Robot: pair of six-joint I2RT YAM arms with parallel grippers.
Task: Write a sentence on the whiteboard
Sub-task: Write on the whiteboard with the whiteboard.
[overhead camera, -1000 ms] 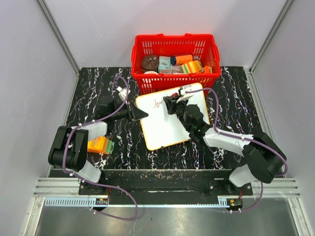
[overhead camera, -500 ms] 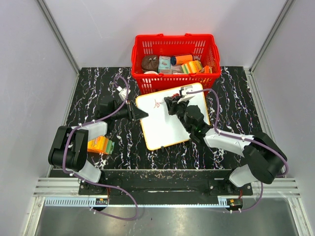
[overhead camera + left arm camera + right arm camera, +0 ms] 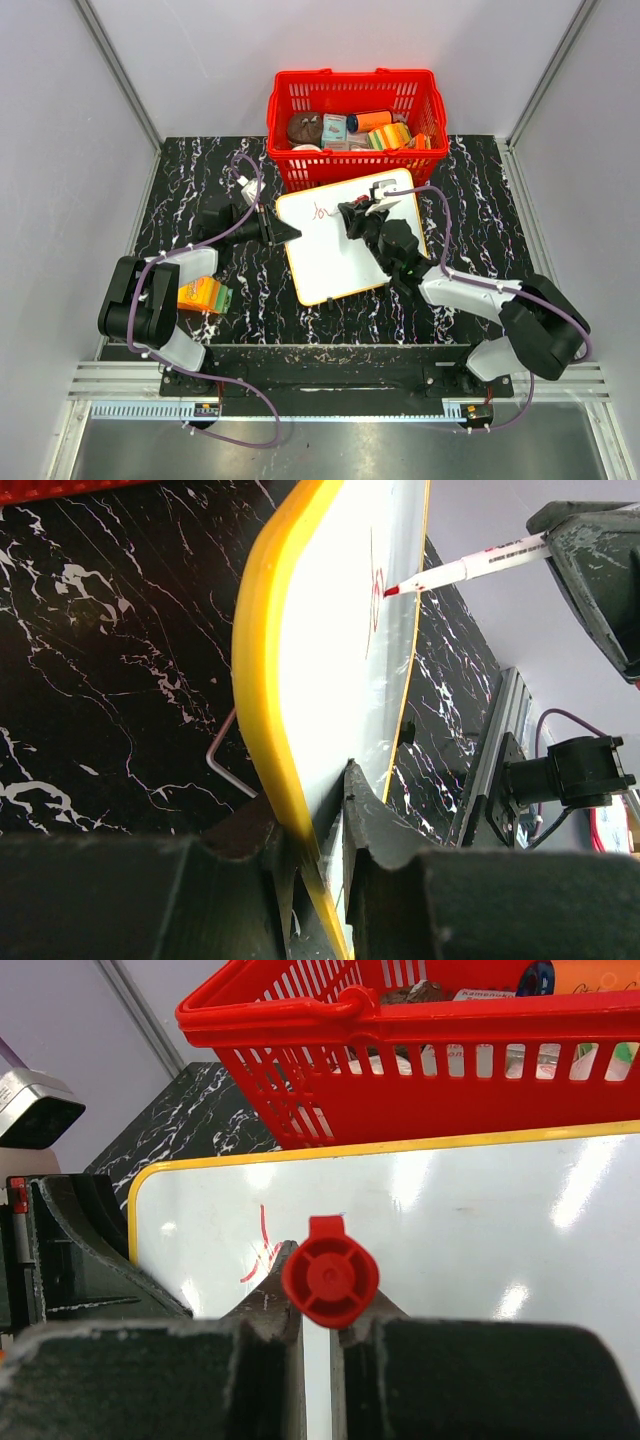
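**A:** Where does the whiteboard (image 3: 335, 260) sit, and what room is there round it?

**B:** It is propped at a slant on the counter (image 3: 190, 190), turned a little askew. Its far edge is just beside the near wall of the red basket (image 3: 340, 168), so there is no room on that side.

**A:** And the other edges?

**B:** There is bare counter to the left, crossed by the left arm (image 3: 215, 222). An orange box (image 3: 203, 295) sits near that arm's base, well apart from the board. A strip of counter runs between the board's near edge and the arm bases. To the right is more counter, with the right arm (image 3: 465, 290) reaching in over the board's near right corner.

**A:** The left jaws?

**B:** Nearly closed, pinching the yellow rim at the board's left edge, one jaw on either side of it.

**A:** The right jaws?

**B:** Clamped on a marker (image 3: 470, 565). The right wrist view shows its red end cap between them, and the white barrel slants down toward the board's far left part.

**A:** Is the tip on the board?

**B:** The red tip is at the surface, right by the strokes. I cannot tell for certain whether it touches.

**A:** And the sentence (image 3: 318, 211)?

**B:** Only a few thin red strokes near the far left corner, too few to read. The rest of the face is white.
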